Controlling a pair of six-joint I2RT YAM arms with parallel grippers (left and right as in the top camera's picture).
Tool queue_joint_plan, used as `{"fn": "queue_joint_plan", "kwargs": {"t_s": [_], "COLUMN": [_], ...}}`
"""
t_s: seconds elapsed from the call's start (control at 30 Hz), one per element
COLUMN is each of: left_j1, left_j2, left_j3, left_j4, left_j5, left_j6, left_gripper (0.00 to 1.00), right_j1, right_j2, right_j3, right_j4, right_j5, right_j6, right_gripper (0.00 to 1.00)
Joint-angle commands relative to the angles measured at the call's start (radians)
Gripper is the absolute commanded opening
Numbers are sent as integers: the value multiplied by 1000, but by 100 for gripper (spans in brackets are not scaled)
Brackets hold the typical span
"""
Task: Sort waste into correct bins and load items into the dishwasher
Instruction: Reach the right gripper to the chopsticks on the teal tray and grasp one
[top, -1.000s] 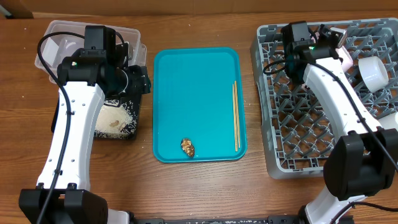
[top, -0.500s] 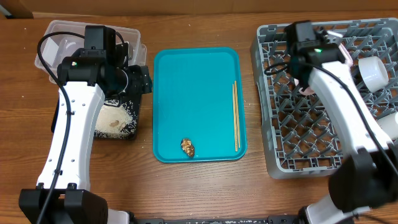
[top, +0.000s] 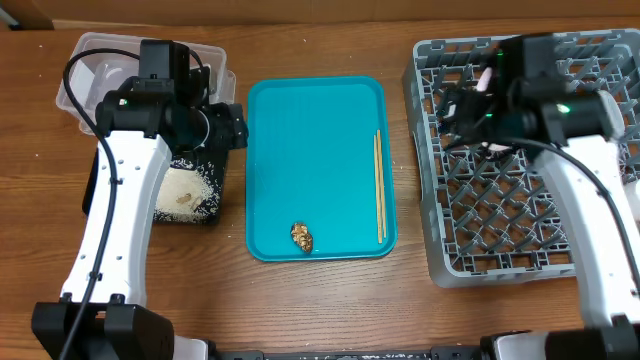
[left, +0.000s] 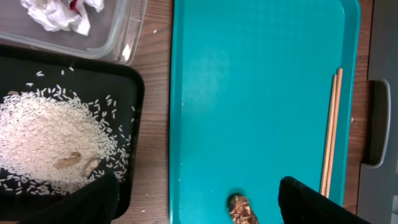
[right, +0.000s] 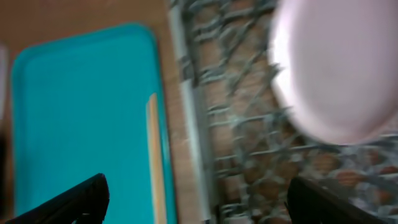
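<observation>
The left gripper (left: 199, 205) hangs wide open and empty over the gap between the black tray (left: 93, 74) and the teal serving tray (top: 310, 160). The black tray sits near the bench's left edge. It holds a spread of white rice grains (left: 43, 137) with two small brownish bits (left: 68, 162) among them. Just behind it, in the far-left corner, the clear plastic tub (top: 90, 55) contains the crumpled red-and-white wrapper (left: 59, 12).

The teal tray lies in the middle of the bench. The wooden chopsticks (top: 379, 185) lie side by side along its right rim, and the brown food lump (top: 301, 236) rests near its front rim.

The grey dish rack (top: 500, 220) fills the right edge of the bench. The right gripper (right: 199, 202) is over the rack's left side, fingers spread wide with nothing between them. Its wrist view is badly blurred, but a pale round dish (right: 336, 68), possibly the plate, shows in the rack.
</observation>
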Motion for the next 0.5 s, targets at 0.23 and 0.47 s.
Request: {"fn": "queue_joint_plan", "kwargs": {"t_s": [0.23, 0.47], "left_j1": [-10, -9], "left_j2": [68, 85], "left_j3": [15, 15], "left_j4": [-18, -18], "left_j5": [-3, -15], "left_j6": [-3, -2], "left_gripper": [83, 84], "right_j1": [217, 285], "right_j2": [279, 409], "right_j3": [-5, -5], "right_j4": [-23, 19], "right_j5": [-169, -209], "right_j6": [-12, 37], "right_gripper": [87, 84]}}
